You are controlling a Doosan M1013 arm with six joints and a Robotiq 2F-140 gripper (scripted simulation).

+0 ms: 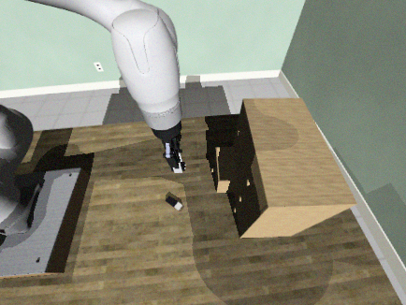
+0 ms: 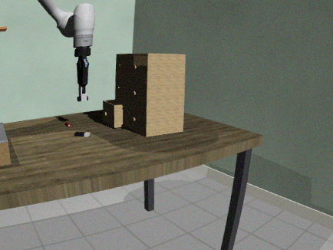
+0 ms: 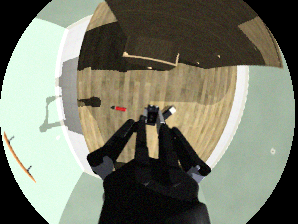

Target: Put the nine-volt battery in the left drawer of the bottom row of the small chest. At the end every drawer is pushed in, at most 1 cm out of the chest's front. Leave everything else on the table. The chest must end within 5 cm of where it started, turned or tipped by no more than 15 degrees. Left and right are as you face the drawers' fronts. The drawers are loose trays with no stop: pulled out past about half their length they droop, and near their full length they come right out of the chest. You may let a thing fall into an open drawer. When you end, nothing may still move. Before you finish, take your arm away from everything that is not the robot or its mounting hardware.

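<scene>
The small wooden chest (image 1: 281, 164) stands at the right of the table, its drawer fronts facing my arm; it also shows in the exterior view (image 2: 153, 92). Its bottom left drawer (image 1: 222, 173) is pulled partway out, as the exterior view (image 2: 113, 113) also shows. The other drawers look pushed in. My gripper (image 1: 178, 167) (image 2: 82, 97) hangs well above the table, left of the open drawer. It holds nothing; a small dark block with a pale end, the nine-volt battery, lies on the table below it and also shows beside the fingertips in the wrist view (image 3: 153, 115).
A small dark piece with a white end (image 1: 174, 202) lies on the table below the gripper. A tiny red object (image 2: 67, 124) lies farther back. The arm's grey base plate (image 1: 37, 220) fills the table's left side. A wall runs close behind the chest.
</scene>
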